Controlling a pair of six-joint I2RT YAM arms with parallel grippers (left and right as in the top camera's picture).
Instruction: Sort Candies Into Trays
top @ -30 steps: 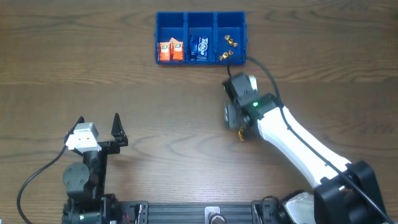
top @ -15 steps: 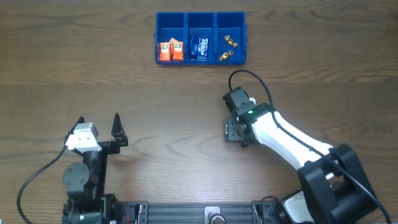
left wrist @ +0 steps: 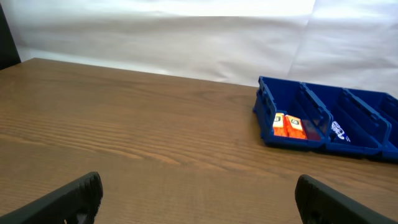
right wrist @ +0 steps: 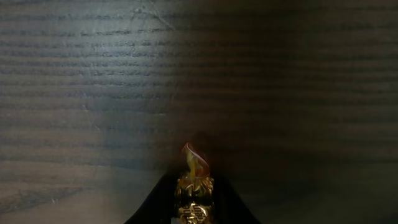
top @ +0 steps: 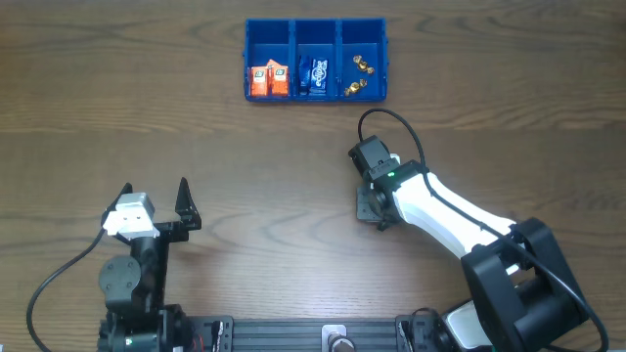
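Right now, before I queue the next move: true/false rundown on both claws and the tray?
1. The right claw is shut on a gold candy. True.
2. The left claw holds an orange candy. False: it is open and empty; the orange candies lie in the blue tray.
3. The tray has four compartments. False: it has three.
4. More gold candies lie in the tray's right-hand compartment as the top view shows it. True.
5. The tray's middle compartment is empty. False: it holds a blue candy.
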